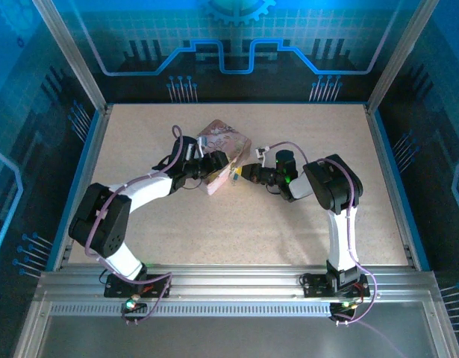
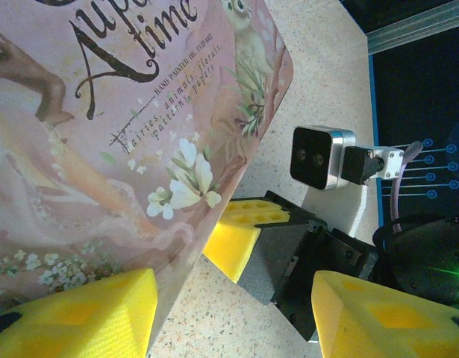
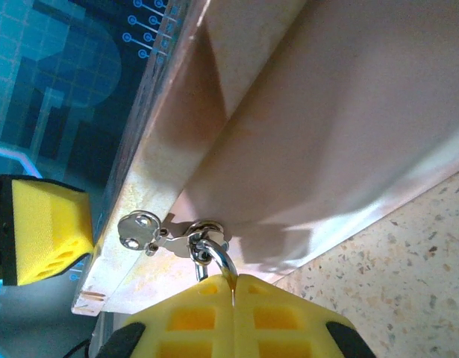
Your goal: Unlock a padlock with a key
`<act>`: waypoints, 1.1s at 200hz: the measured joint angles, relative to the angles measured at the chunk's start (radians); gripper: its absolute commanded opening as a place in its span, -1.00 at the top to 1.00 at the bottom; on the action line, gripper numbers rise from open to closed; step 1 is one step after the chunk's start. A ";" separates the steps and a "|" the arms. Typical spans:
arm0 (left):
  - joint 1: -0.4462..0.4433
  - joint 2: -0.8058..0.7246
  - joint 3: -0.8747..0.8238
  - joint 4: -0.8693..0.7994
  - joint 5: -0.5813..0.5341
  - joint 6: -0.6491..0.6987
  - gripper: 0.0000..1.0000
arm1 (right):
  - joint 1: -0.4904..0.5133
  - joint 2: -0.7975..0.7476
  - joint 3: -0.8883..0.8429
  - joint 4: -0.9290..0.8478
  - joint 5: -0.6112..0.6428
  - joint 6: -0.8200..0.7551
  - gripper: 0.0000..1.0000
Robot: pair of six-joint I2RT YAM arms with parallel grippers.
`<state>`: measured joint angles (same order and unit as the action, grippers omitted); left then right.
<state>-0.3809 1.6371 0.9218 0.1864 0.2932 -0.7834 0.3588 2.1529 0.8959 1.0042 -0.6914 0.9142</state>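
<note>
Two arms meet at the pink tin (image 1: 223,140) in the middle of the desk (image 1: 304,224). So the right end effector (image 3: 234,287) is clamped tight, yellow pads pressed together right at the padlock (image 3: 219,258). Just its shackle pokes out from behind them, hooked through the hasp (image 3: 151,231) on the tin's side wall, and the lock body is hidden behind the pads. Meanwhile the left end effector (image 2: 233,317) sits spread wide at the tin's corner, one finger right up against the tin's edge, the other well off it with bare desk in between.
</note>
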 measured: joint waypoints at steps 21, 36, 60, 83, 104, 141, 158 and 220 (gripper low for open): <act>0.000 -0.003 -0.009 0.011 0.000 -0.001 -0.17 | 0.000 0.000 0.000 0.004 0.012 0.021 0.93; 0.000 -0.003 -0.011 0.016 0.000 -0.003 -0.18 | 0.000 0.000 0.000 0.007 0.023 0.038 0.94; 0.000 -0.004 -0.018 0.030 0.001 -0.003 -0.17 | 0.002 0.000 0.000 0.010 0.040 0.066 0.94; 0.000 -0.004 -0.023 0.041 0.001 -0.005 -0.18 | 0.014 -0.002 0.000 0.013 0.075 0.092 0.94; 0.000 -0.006 -0.030 0.051 0.001 -0.012 -0.18 | 0.025 -0.007 0.000 0.017 0.114 0.121 0.95; -0.001 -0.010 -0.040 0.064 0.000 -0.026 -0.18 | 0.035 -0.025 0.000 0.015 0.194 0.167 0.94; -0.001 -0.012 -0.045 0.069 0.000 -0.027 -0.18 | 0.029 -0.041 0.002 0.016 0.237 0.182 0.94; -0.001 -0.024 -0.055 0.076 0.000 -0.029 -0.25 | 0.026 -0.080 0.013 -0.013 0.307 0.177 0.94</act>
<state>-0.3817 1.6131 0.8665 0.2619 0.2935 -0.8127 0.3843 2.0727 0.9092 0.9909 -0.3847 1.0916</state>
